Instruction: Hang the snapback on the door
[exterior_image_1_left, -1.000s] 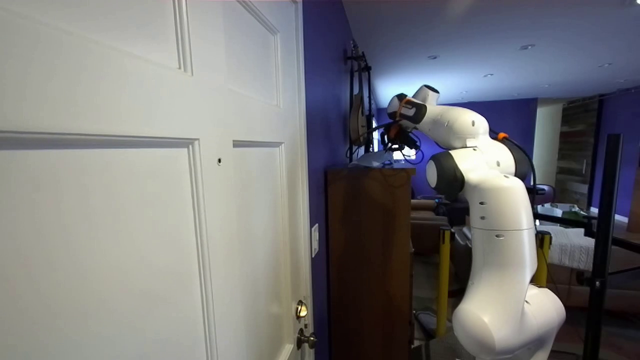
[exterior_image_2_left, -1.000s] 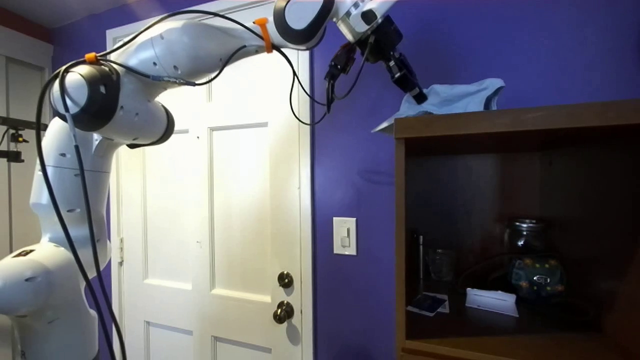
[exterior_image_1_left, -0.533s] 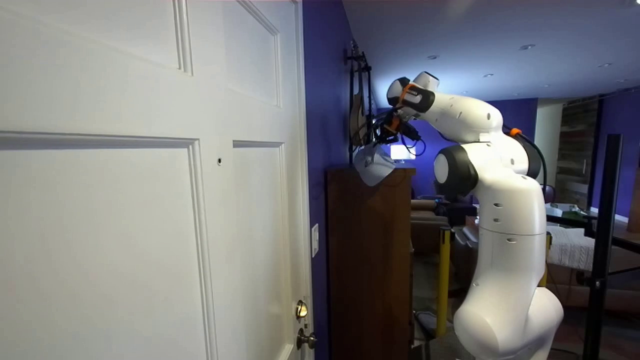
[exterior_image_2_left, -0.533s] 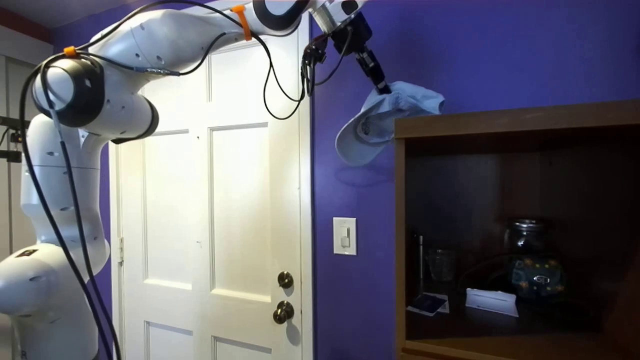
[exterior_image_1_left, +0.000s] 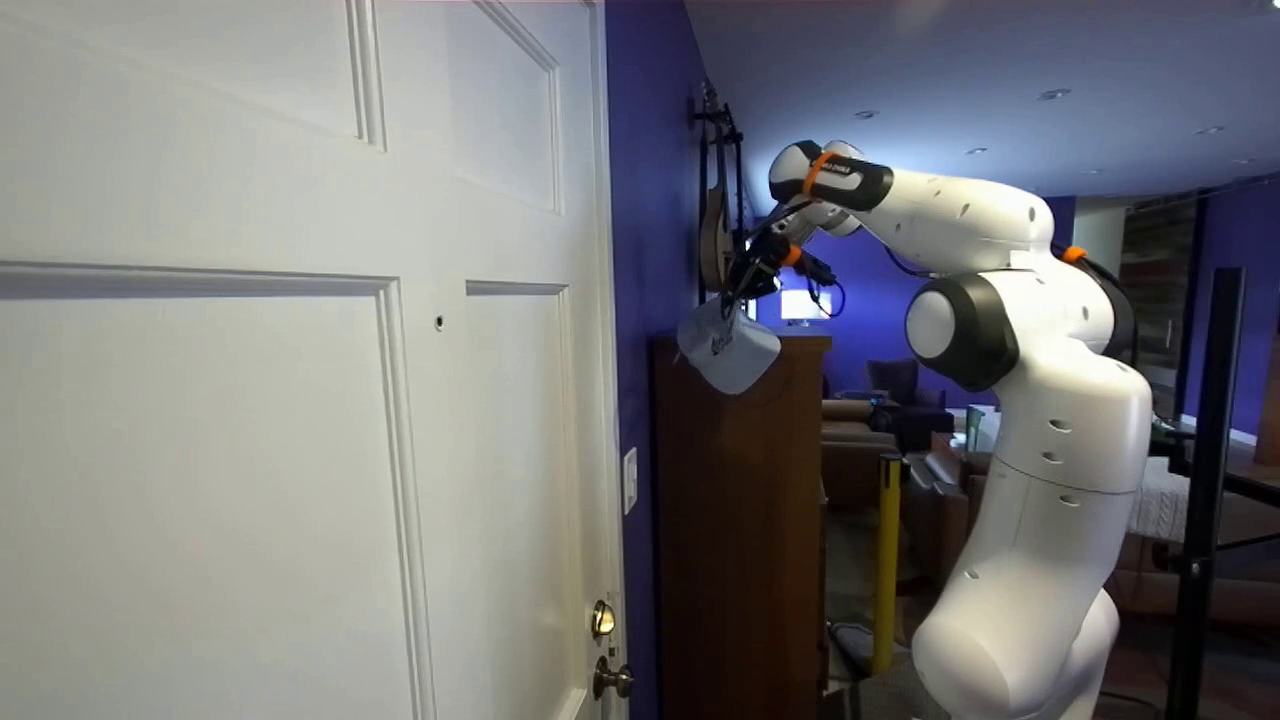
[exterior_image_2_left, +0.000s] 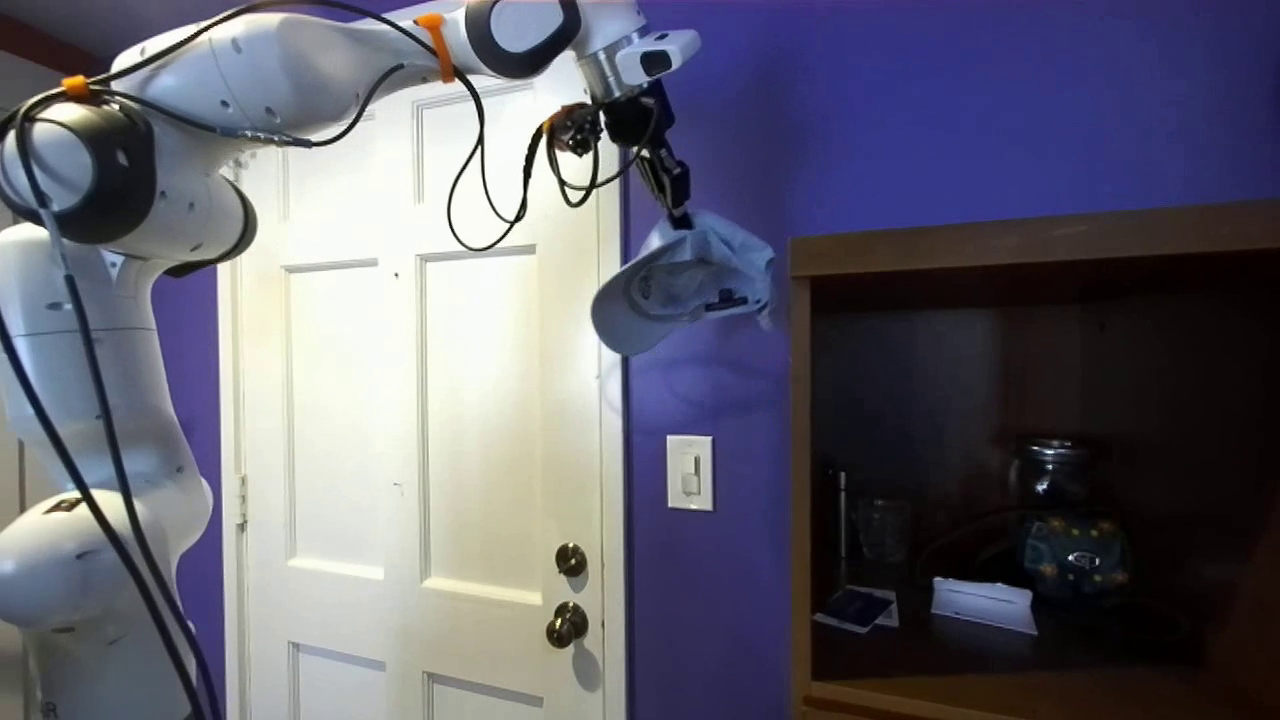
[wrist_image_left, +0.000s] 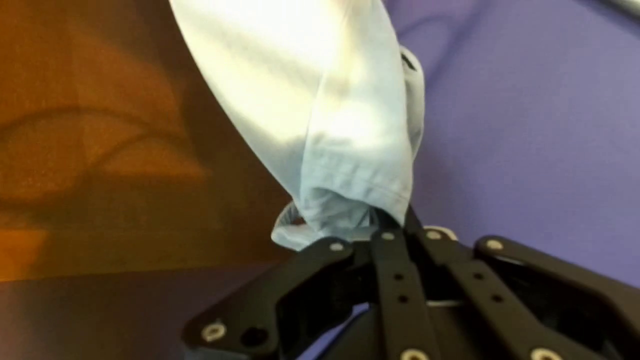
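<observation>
The pale grey-white snapback (exterior_image_2_left: 725, 250) hangs in the air from my gripper (exterior_image_2_left: 680, 218), brim down and toward the door. In another exterior view the snapback (exterior_image_1_left: 735, 352) shows in front of the cabinet's side, below my gripper (exterior_image_1_left: 738, 298). In the wrist view the snapback's cloth (wrist_image_left: 320, 115) hangs from the fingertips of my gripper (wrist_image_left: 400, 220); the fingers are closed together on it and the cloth partly hides the tips. The white panelled door (exterior_image_1_left: 500, 235) also shows in an exterior view (exterior_image_2_left: 480, 420), left of the snapback, with a small dark spot (exterior_image_1_left: 438, 322) on it.
The dark brown cabinet (exterior_image_2_left: 1000, 240) stands right of the snapback, with several small items inside. A light switch (exterior_image_2_left: 690, 472) is on the purple wall (exterior_image_2_left: 720, 560). The door has a brass knob (exterior_image_2_left: 567, 625). A guitar (exterior_image_1_left: 716, 230) hangs on the wall. My arm's cables hang loose in loops.
My gripper has lifted the snapback off the cabinet top and carried it toward the door. The snapback now hangs freely with its brim down, away from the cabinet.
</observation>
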